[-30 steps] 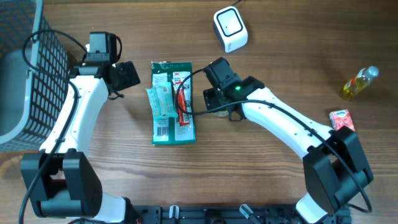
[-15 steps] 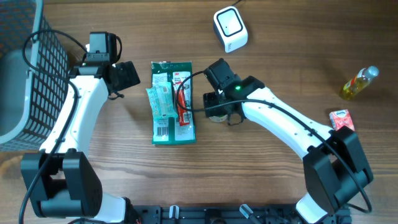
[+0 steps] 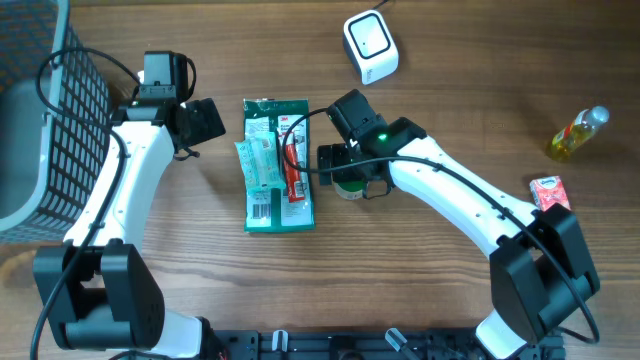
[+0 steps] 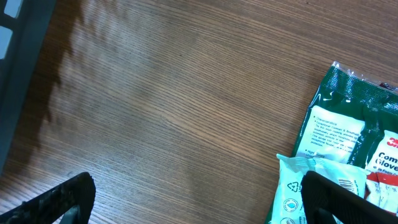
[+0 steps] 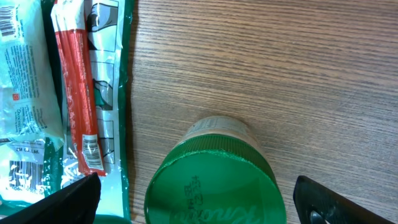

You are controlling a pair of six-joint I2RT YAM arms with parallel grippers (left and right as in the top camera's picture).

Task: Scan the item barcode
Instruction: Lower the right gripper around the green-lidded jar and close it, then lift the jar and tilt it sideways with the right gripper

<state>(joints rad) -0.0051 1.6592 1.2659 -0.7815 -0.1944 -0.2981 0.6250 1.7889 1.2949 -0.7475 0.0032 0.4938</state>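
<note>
At the table's middle, the right arm reaches leftward with its wrist bent down. The right gripper (image 5: 196, 182) is spread wide astride a jar (image 5: 214, 168), its fingers (image 5: 68, 200) clear of the ribbed green lid. The jar sits just beside a glossy green packet (image 3: 278, 165) of gloves. The left arm stretches forward, and the left gripper (image 4: 198, 180) is likewise spread, over the bare wood-grain table (image 4: 155, 93) by the packet's corner. The rounded white scanner (image 3: 370, 46) sits well apart, farther back.
</note>
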